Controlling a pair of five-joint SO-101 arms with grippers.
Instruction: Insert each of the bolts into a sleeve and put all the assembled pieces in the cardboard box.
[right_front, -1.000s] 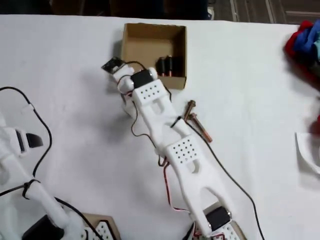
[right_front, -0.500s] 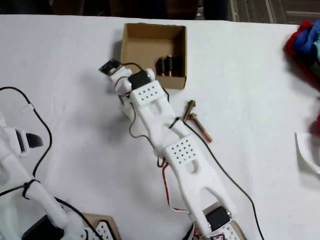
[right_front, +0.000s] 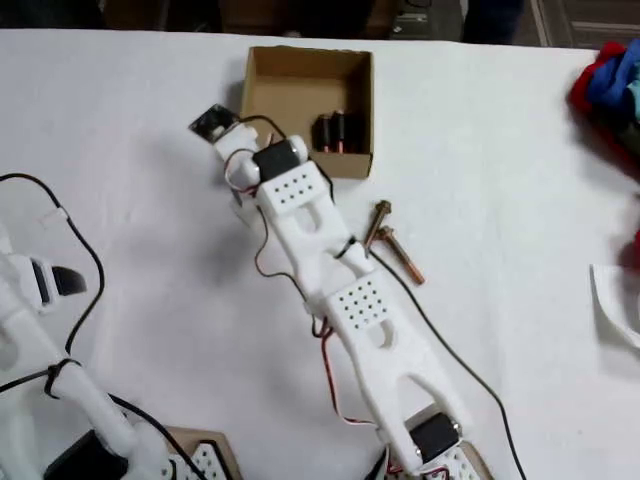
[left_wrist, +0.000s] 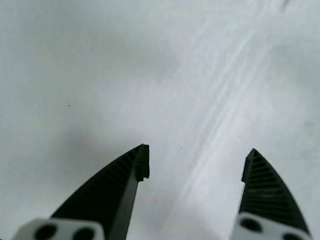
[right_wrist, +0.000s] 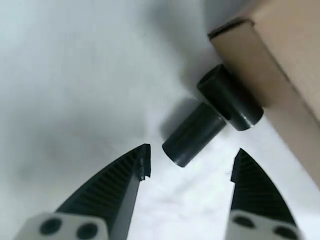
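1. Black cylindrical plastic sleeves (right_wrist: 194, 134), two of them, lie on the white bench (right_wrist: 65, 75) just beside the outer wall of the brown cardboard box (right_wrist: 280, 55), touching one another.
2. We see the right end effector (right_wrist: 192, 162) spread wide and empty, the nearer sleeve just ahead of its fingertips (right_wrist: 136, 165).
3. We fear that closing there could catch both sleeves or send the round nearer one rolling; a finger could also knock the box wall.
4. Two copper-coloured metal bolts (right_front: 400, 257) lie well apart from the sleeves, on the other side of the right arm; a crooked grip would make insertion hard.
5. The left end effector (left_wrist: 196, 161) is also wide and empty over bare bench; two assembled pieces (right_front: 333, 132) lie in the box.
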